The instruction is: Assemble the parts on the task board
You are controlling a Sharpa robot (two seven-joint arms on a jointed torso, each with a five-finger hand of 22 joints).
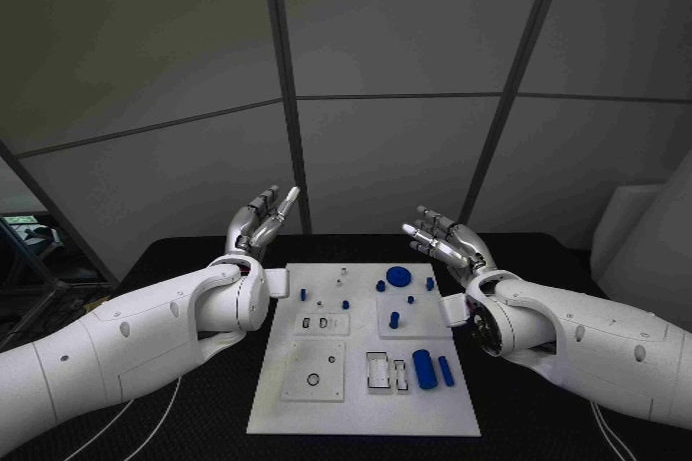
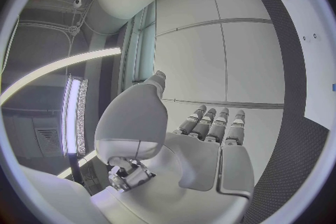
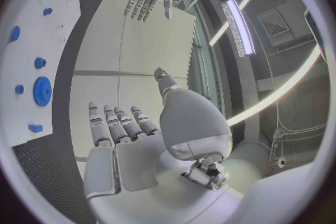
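Stage: while both hands hung raised over the far end of the table, no part had yet been taken up.
Left hand (image 1: 260, 221): fingers spread, palm empty, left of the task board (image 1: 289, 401).
Right hand (image 1: 447, 243): fingers apart, holding nothing, right of the board.
Task board: white plate, flat on the black table (image 1: 188, 251), between the arms.
Blue gear (image 1: 398, 275): far end of board, lying flat.
Blue cylinder (image 1: 424, 367): near right area, beside a slimmer blue pin (image 1: 446, 371).
Handling: parts judged small, light, rigid, probably smooth plastic; pinch the cylinder across its middle, the gear by its rim.
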